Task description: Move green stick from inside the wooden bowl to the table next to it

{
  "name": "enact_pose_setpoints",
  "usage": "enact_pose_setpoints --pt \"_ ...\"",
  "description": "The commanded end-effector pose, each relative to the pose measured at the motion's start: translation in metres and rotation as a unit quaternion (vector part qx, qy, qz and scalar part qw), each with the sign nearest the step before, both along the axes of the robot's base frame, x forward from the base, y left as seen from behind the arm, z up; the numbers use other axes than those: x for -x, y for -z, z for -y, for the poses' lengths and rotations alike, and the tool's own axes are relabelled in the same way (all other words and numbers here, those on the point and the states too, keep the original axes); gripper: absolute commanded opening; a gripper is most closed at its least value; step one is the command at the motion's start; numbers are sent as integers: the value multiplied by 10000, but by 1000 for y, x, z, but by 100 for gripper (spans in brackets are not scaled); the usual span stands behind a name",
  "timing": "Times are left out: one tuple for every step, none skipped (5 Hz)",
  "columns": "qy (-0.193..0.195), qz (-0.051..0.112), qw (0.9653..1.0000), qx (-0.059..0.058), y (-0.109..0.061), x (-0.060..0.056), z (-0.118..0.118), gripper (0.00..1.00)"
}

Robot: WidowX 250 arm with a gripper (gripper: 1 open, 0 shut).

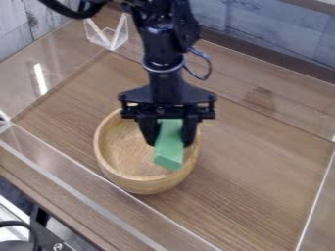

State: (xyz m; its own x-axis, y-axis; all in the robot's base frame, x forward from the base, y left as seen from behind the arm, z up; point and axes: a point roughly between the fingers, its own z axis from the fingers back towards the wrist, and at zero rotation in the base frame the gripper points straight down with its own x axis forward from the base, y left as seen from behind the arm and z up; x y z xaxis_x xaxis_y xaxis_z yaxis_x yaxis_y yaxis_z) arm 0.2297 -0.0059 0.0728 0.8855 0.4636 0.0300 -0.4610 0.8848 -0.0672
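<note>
The black gripper (167, 130) points straight down over the right half of the wooden bowl (120, 167). Its fingers are shut on the upper end of the green stick (170, 150). The stick hangs tilted between the fingers, its lower end inside the bowl's right half and clear of the bowl's floor. The round tan bowl sits on the brown table (262, 162) and shows nothing else inside. The top of the stick is hidden by the fingers.
Clear acrylic walls (78, 191) border the table at the front, left and back. Bare wood planks lie to the right of the bowl and behind it. The arm (164, 39) rises from the gripper toward the top of the view.
</note>
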Motion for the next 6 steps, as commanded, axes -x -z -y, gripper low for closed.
enact_pose_setpoints --pt "675 306 9972 60 -9 -7 20 0" --pt "990 314 9945 105 -4 -2 40 0" --pt "1149 319 9928 125 4 4 55 0" --pt "1754 293 9840 146 14 -2 69 0" --pt "2345 262 9717 151 30 -9 84 0" --pt "2784 339 9597 164 37 -8 88 0"
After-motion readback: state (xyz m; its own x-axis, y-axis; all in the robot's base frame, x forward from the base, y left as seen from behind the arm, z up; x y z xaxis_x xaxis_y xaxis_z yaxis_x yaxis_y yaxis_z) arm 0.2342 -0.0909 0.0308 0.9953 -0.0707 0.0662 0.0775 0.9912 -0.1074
